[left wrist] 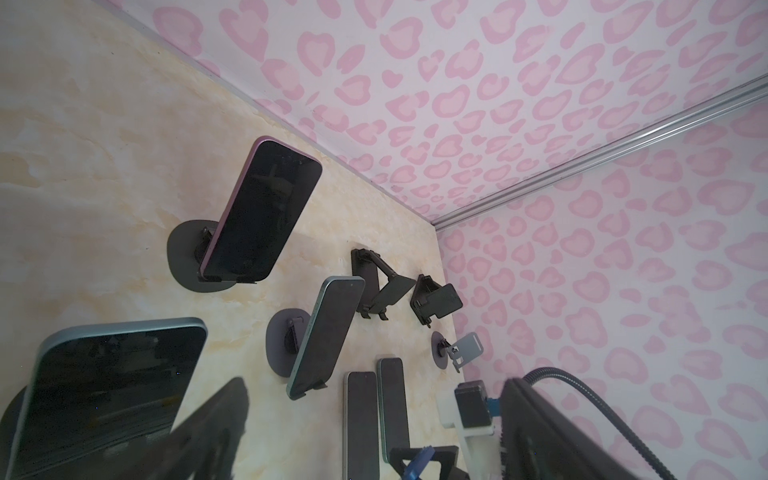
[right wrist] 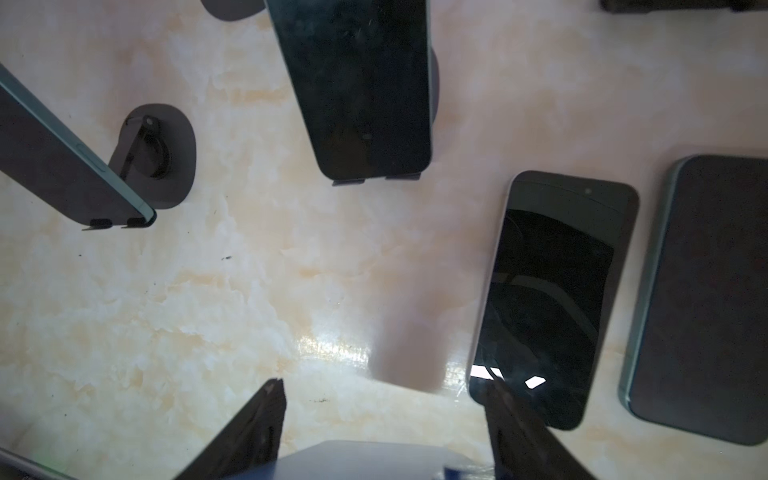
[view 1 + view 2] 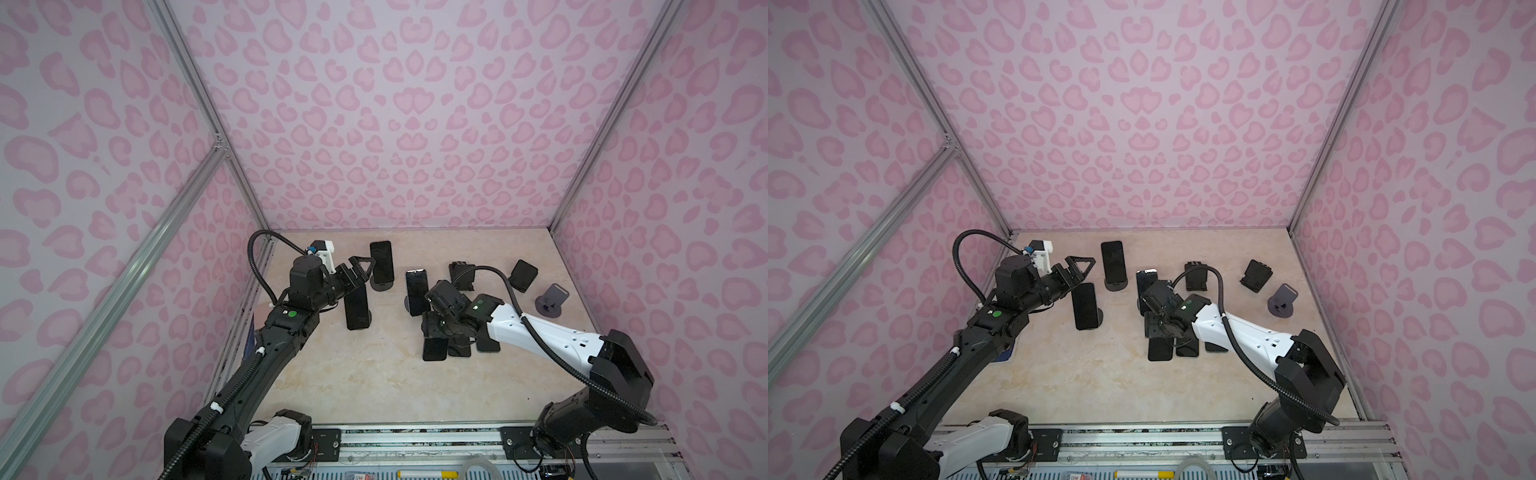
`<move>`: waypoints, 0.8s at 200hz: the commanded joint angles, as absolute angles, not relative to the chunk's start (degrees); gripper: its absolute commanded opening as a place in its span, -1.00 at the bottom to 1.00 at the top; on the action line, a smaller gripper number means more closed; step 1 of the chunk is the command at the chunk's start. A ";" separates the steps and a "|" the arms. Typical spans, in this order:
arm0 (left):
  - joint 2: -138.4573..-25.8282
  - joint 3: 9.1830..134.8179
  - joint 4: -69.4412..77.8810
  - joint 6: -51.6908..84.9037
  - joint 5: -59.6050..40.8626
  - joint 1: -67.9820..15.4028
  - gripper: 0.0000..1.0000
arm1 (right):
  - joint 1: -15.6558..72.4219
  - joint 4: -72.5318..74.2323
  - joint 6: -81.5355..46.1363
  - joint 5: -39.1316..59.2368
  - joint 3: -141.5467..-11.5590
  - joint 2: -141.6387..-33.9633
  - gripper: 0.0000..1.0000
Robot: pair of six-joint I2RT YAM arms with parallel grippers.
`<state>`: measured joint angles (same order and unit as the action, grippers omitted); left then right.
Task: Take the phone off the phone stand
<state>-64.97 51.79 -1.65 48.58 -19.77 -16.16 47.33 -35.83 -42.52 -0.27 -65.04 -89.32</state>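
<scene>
Phone (image 3: 357,309) leans on its phone stand (image 3: 1099,314) at 9 o'clock on the desk (image 3: 353,382), with my left gripper (image 3: 362,270) spread wide at its 12 o'clock, near the top edge. I judge it stiff, glassy, slippery and fairly light, so I'd pinch the long side edges. My right gripper (image 2: 382,386) holds another phone.

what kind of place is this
Probably a robot test booth, not a home or shop: pink-patterned walls on an aluminium frame, left arm and right arm mounted on a rail, phones and stands on the tabletop.
</scene>
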 commanded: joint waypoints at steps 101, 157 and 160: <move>-65.30 52.09 0.62 49.41 -21.45 -16.14 0.95 | 47.36 -31.18 -43.37 1.85 -64.32 -96.11 0.42; -66.18 52.28 0.53 49.49 -21.80 -16.13 0.96 | 46.57 -29.89 -43.16 1.43 -64.98 -99.85 0.41; -66.18 52.29 0.53 49.48 -21.73 -16.14 0.96 | 46.56 -29.81 -43.15 1.33 -64.97 -99.91 0.41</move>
<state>-65.91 51.79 -1.63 49.39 -21.19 -16.14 46.46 -30.04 -43.35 2.02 -65.04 -98.45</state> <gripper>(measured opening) 0.977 0.727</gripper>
